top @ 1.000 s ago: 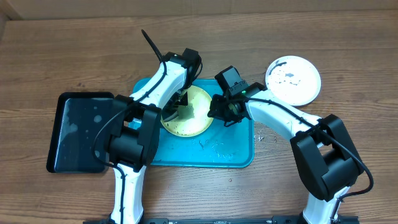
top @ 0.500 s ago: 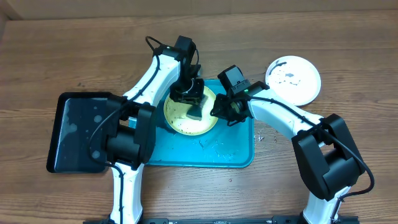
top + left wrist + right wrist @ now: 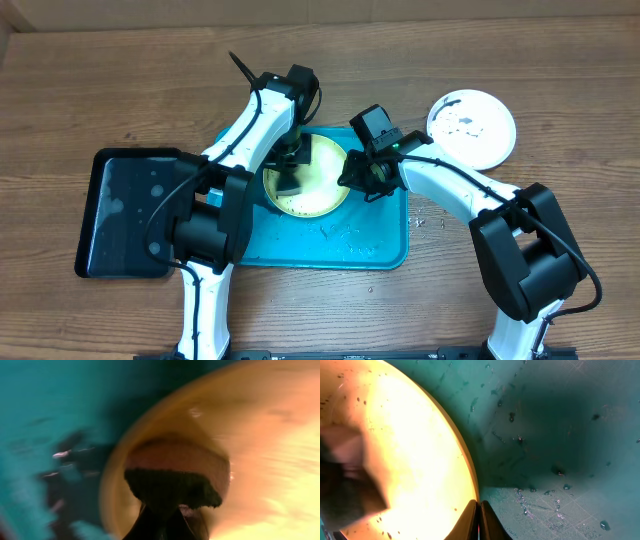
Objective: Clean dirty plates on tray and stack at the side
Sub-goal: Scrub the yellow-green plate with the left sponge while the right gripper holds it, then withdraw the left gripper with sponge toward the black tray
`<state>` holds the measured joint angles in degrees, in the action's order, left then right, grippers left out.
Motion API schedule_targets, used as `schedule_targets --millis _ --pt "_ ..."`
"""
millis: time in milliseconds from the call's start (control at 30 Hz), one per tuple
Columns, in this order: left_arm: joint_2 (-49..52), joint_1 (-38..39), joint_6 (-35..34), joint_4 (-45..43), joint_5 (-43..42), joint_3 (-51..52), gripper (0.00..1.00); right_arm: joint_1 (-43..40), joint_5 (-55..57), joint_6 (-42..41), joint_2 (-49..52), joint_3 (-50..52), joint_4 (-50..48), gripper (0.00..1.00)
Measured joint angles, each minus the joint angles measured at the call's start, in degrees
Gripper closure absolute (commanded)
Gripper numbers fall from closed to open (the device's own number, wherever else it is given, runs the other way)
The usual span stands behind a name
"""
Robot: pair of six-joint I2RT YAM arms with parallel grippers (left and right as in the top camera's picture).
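Left wrist view, closest in, showed you the left gripper (image 3: 164,522) clenched on a sponge (image 3: 172,487). Its dark scouring face was turned toward the lens and it was pressed down inside the yellow-green plate (image 3: 260,435). That picture was smeared with blur, so you could make out little more than the plate's raised rim and the teal tray (image 3: 45,405) beyond it.

At your right wrist, the right gripper (image 3: 479,515) had its two fingertips drawn together right at the plate's (image 3: 410,450) edge. It read as a pinch on the rim. The plate's pale centre carried small dark specks, and a blurred grey shape that was probably the sponge (image 3: 345,475) sat at the left edge. Water beads lay on the tray (image 3: 560,435) floor just beside the rim.

From overhead, both arm bases sat at the near edge of the table (image 3: 100,80). The tray (image 3: 370,245) lay between the arms, with the yellow-green plate (image 3: 325,170) in its far half. Your left gripper (image 3: 292,165) came in from the plate's left with the sponge (image 3: 290,184) on the plate's left part, and your right gripper (image 3: 352,180) met its right rim.

A black tray (image 3: 130,210), wet in spots, lay a small gap away from the teal one, on the left. Farther back on the right, a white plate (image 3: 472,125) with black smudges rested on the bare table, apart from the tray.
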<state>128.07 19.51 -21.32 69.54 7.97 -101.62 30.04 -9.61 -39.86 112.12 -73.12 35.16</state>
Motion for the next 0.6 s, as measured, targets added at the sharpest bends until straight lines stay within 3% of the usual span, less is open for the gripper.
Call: schedule_targets --millis 133,367,533,600 --pt "0.0 0.0 -4.9 1.4 7.3 0.0 0.96 0.0 0.0 0.0 0.0 -0.5 1.0 0.96" --pt "-2.8 -0.9 -9.7 1.6 9.5 0.0 0.96 0.0 1.4 1.4 0.0 -3.9 7.2 0.96" --pt "-14.0 -7.7 -11.7 0.9 8.4 -0.1 0.96 0.0 2.3 4.4 0.0 -7.6 9.3 0.96" --pt "-19.8 -13.4 -11.2 0.5 5.7 -0.9 0.95 0.0 2.4 6.0 -0.2 -9.4 9.4 0.91"
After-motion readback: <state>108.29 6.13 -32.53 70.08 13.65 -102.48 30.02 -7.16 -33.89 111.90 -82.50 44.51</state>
